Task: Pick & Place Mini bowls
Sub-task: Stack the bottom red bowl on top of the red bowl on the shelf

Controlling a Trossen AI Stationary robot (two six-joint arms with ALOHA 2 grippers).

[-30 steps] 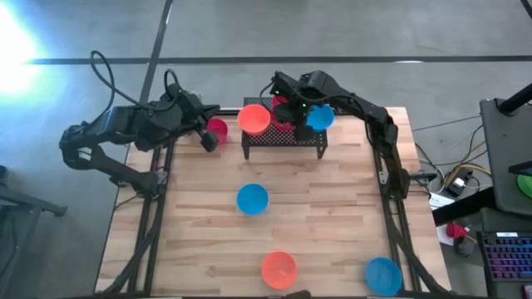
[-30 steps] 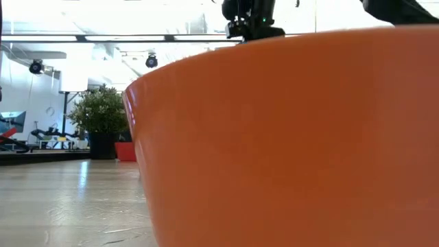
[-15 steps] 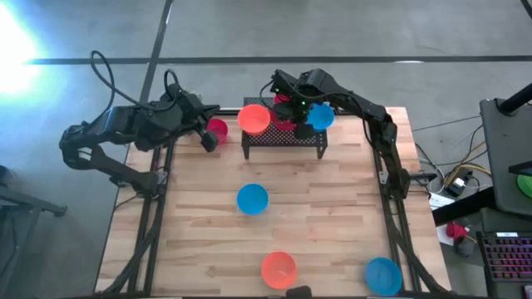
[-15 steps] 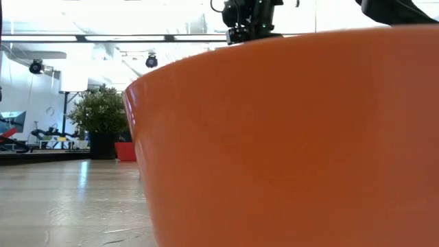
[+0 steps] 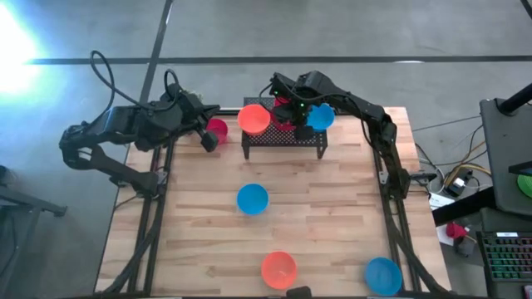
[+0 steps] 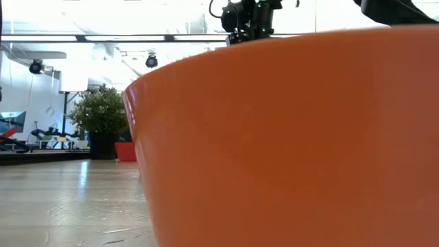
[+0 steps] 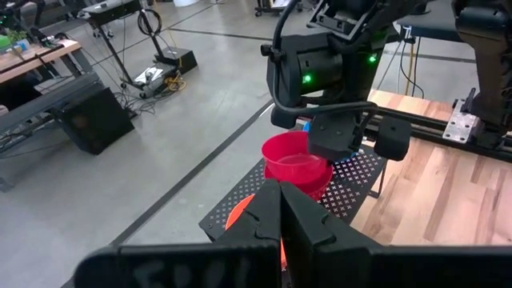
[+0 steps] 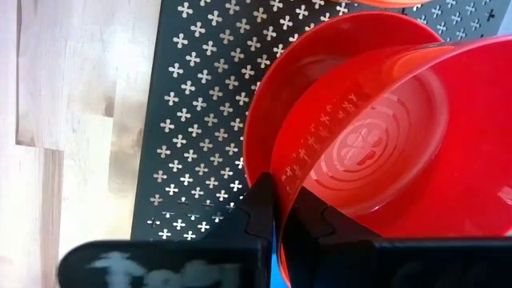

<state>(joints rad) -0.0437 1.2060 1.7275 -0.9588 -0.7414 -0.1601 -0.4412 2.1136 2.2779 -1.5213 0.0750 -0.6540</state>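
Note:
On the black mesh rack (image 5: 283, 139) at the far edge stand an orange bowl (image 5: 254, 118), two crimson bowls (image 5: 283, 115) and a blue bowl (image 5: 321, 117). My right gripper (image 5: 292, 108) is over the rack, shut on the upper crimson bowl (image 8: 376, 152), which lies over the lower crimson bowl (image 8: 276, 104). My left gripper (image 5: 208, 139) is shut beside another crimson bowl (image 5: 219, 129) standing on the table left of the rack. A blue bowl (image 5: 252, 198), an orange bowl (image 5: 278, 269) and a blue bowl (image 5: 383, 275) stand on the table. My right gripper pinches the upper crimson bowl by its rim (image 8: 282, 188), one finger (image 8: 260, 204) outside the wall and one finger (image 8: 310, 218) inside. It comes from above, pointing down. The bowl sits tilted over the lower crimson bowl; whether the two touch I cannot tell.
The near orange bowl (image 6: 288, 137) fills most of the low view, with my right gripper (image 6: 245, 24) showing above it. Bare wood lies between the rack and the middle blue bowl and along the table's left side. A potted plant (image 6: 103, 120) stands in the room behind.
My right gripper, shut on the crimson bowl, has shifted slightly toward the table's left edge over the rack and turned a little.

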